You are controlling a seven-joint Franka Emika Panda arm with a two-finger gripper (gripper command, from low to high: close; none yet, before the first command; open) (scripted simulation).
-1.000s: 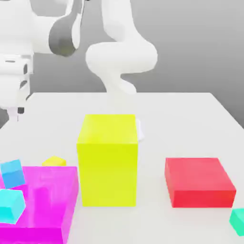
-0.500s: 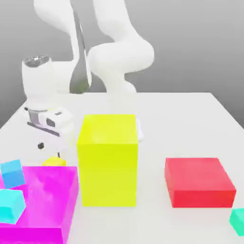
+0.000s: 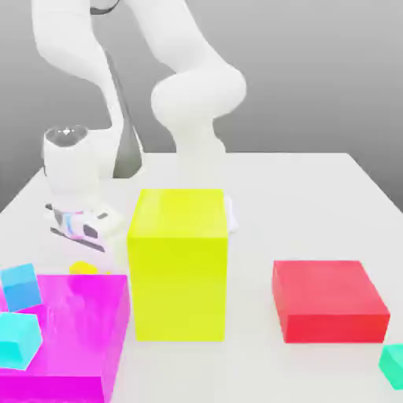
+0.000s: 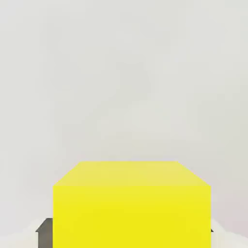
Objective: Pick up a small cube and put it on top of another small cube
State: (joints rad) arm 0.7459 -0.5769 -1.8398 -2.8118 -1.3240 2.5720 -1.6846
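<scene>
Looking down, we see our tool clamped on the tiny yellow cube, a matte, flat-faced block on the smooth white tabletop, just behind the glossy magenta slab and beside the tall yellow-green block.

The magenta block hides most of the yellow cube, leaving a sliver of its top. In the hand view that cube runs off the picture's edge and covers the pincer's fingertips. The green cube is cut by the exterior view's right edge.
</scene>
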